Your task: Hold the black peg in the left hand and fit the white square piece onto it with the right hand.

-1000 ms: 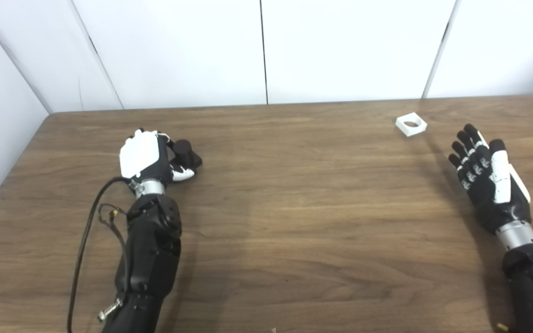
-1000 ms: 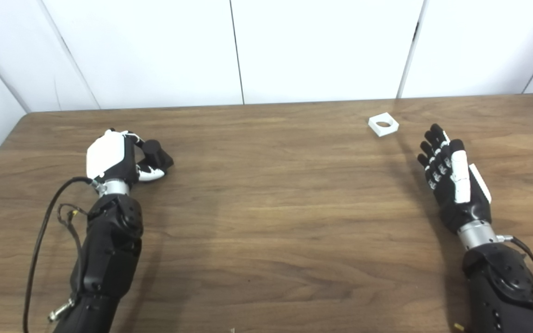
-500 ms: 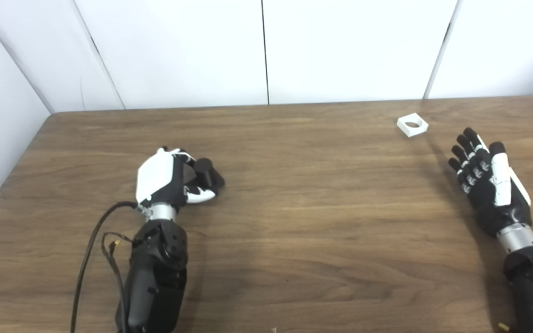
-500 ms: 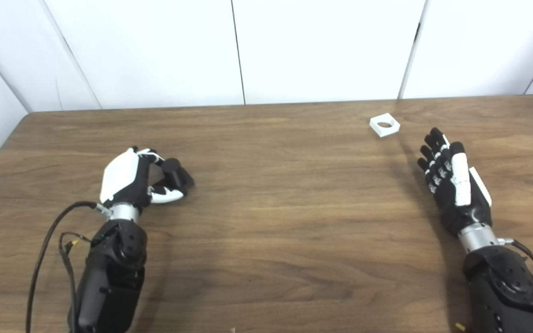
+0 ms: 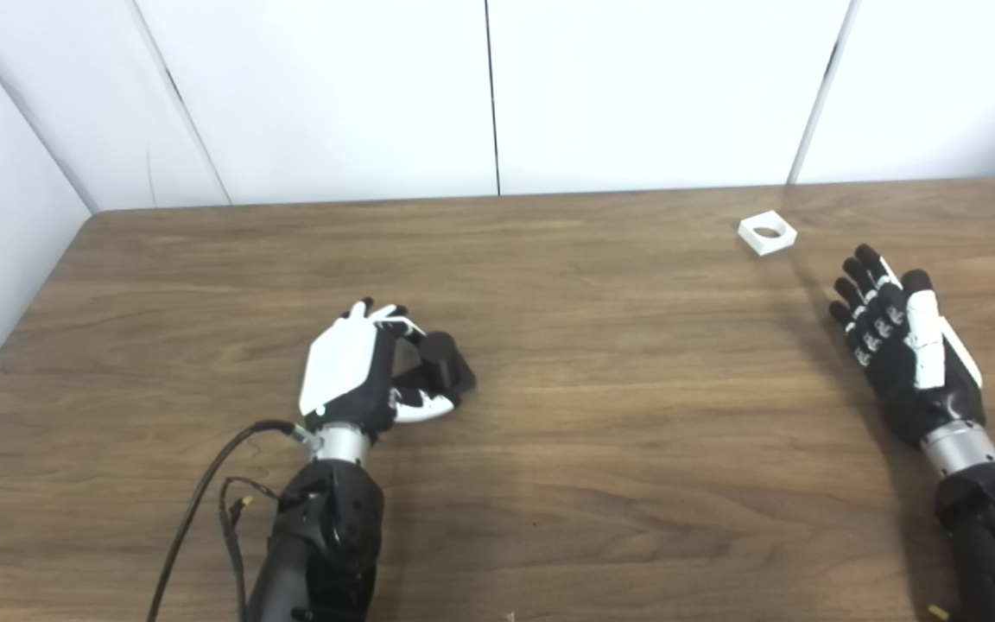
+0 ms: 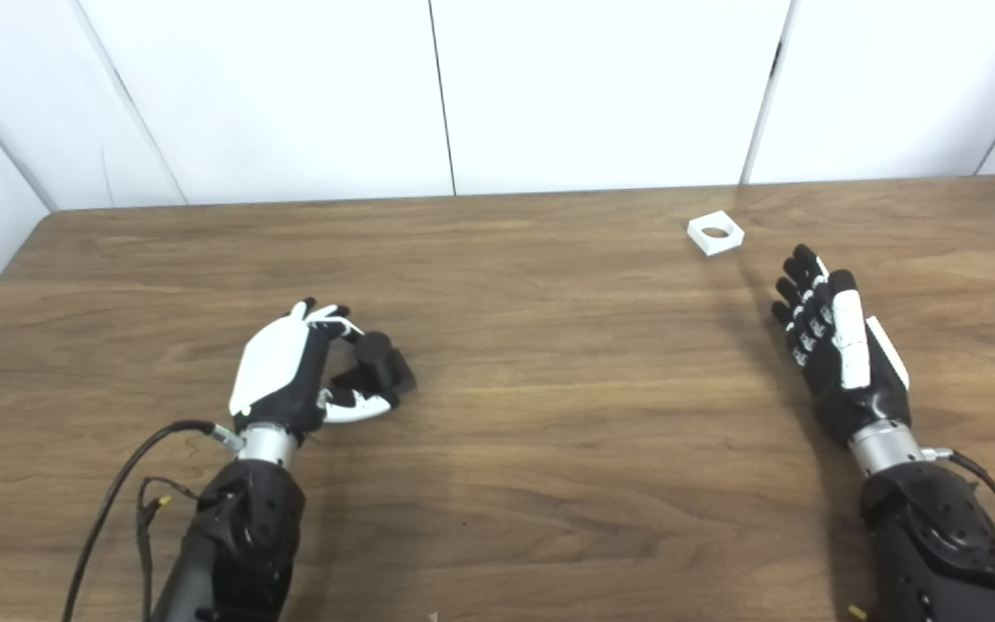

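Gripping black peg [image 5: 444, 363] in left hand [image 5: 351, 380], fingers clamped round it.
Right hand [image 5: 903, 350] empty, fingers spread; white square piece [image 5: 767, 232] lies just beyond its fingertips.

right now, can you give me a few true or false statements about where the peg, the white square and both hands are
1. The left hand is closed on the black peg. True.
2. The white square piece is already on the peg. False: it lies alone on the table, far across from the peg.
3. The right hand is holding the white square piece. False: it is open and empty, with the piece a little beyond its fingertips.
4. The white square piece has a round hole through its middle. True.
5. The white square piece lies nearer the table's far edge than either hand. True.
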Robot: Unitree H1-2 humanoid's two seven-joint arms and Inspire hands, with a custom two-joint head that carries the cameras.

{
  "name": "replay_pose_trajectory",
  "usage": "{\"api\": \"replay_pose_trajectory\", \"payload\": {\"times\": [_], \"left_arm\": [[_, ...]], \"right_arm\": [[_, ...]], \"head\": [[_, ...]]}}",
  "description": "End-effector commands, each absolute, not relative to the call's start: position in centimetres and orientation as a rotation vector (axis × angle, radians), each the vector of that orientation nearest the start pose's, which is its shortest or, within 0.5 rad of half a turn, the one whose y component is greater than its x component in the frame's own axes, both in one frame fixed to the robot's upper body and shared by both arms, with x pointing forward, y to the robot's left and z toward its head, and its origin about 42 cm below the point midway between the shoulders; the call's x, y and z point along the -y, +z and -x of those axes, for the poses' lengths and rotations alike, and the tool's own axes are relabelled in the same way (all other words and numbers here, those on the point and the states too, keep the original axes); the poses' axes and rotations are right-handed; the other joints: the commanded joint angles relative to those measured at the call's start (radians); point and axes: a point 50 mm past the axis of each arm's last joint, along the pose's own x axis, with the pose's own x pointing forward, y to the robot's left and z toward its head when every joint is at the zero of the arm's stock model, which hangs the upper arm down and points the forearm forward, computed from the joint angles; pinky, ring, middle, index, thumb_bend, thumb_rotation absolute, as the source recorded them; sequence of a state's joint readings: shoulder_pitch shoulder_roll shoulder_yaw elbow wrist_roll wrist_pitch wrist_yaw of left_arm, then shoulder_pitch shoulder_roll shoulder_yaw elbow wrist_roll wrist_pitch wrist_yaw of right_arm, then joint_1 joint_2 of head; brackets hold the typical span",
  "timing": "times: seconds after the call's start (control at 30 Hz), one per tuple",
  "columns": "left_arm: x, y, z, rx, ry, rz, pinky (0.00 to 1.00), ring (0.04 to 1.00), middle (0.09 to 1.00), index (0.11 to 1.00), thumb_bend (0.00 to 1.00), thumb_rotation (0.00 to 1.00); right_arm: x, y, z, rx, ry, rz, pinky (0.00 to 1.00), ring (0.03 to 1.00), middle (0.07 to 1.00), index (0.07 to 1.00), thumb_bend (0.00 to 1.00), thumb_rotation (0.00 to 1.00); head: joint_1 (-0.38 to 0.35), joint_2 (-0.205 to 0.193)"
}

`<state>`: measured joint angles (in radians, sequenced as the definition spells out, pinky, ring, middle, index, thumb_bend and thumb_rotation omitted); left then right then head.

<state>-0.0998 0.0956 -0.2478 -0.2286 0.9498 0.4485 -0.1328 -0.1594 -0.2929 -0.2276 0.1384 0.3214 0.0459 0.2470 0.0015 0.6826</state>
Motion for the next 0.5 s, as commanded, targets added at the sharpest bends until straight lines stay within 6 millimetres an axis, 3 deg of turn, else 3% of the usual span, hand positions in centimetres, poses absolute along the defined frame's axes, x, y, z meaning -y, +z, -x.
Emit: {"api": "replay_pose_trajectory", "payload": {"times": [0.0,0.47], "left_arm": [[-17.8,16.9,-29.9,0.005,-0.02,-1.008,1.0,1.0,0.891,0.492,0.52,0.06],[-14.8,15.4,-26.3,0.038,-0.162,-0.967,1.0,1.0,0.898,0.493,0.52,0.06]], "right_arm": [[34.7,15.1,-33.8,0.109,0.045,-0.06,1.0,1.0,1.0,1.0,0.58,1.0],[34.2,15.2,-33.3,0.108,0.039,-0.059,1.0,1.0,1.0,1.0,0.57,1.0]], "head": [[-0.003,0.0],[-0.024,0.01]]}}
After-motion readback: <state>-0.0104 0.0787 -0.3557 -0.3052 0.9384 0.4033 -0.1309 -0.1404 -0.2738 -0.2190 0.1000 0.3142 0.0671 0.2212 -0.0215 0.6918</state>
